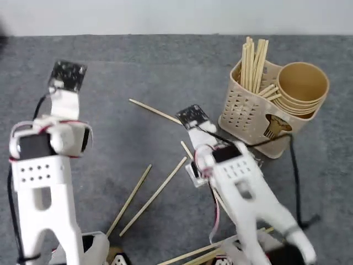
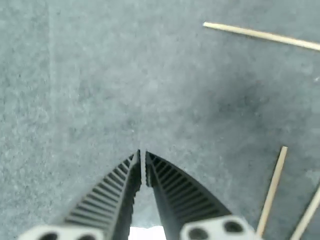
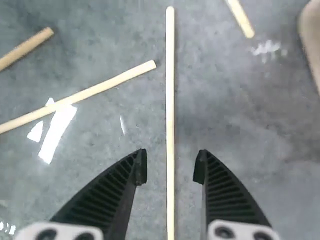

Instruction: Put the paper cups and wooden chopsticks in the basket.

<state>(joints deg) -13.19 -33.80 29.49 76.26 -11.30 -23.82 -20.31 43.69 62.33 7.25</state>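
A beige slotted basket (image 1: 248, 113) stands at the right and holds several wooden chopsticks (image 1: 252, 63) upright and stacked paper cups (image 1: 300, 85). My right gripper (image 1: 192, 117) (image 3: 170, 167) is open, just left of the basket. One chopstick (image 3: 170, 100) lies on the carpet in line with the gap between its fingers. Other loose chopsticks lie around: one (image 1: 154, 110) beyond the right gripper, two (image 1: 151, 196) in the middle. My left gripper (image 1: 67, 77) (image 2: 141, 159) is shut on nothing, over bare carpet at the far left.
Grey carpet covers the table. More chopsticks (image 1: 204, 253) lie at the front edge near the arm bases. A black cable (image 1: 292, 165) runs past the basket's near side. White flecks (image 3: 52, 127) mark the carpet by the right gripper.
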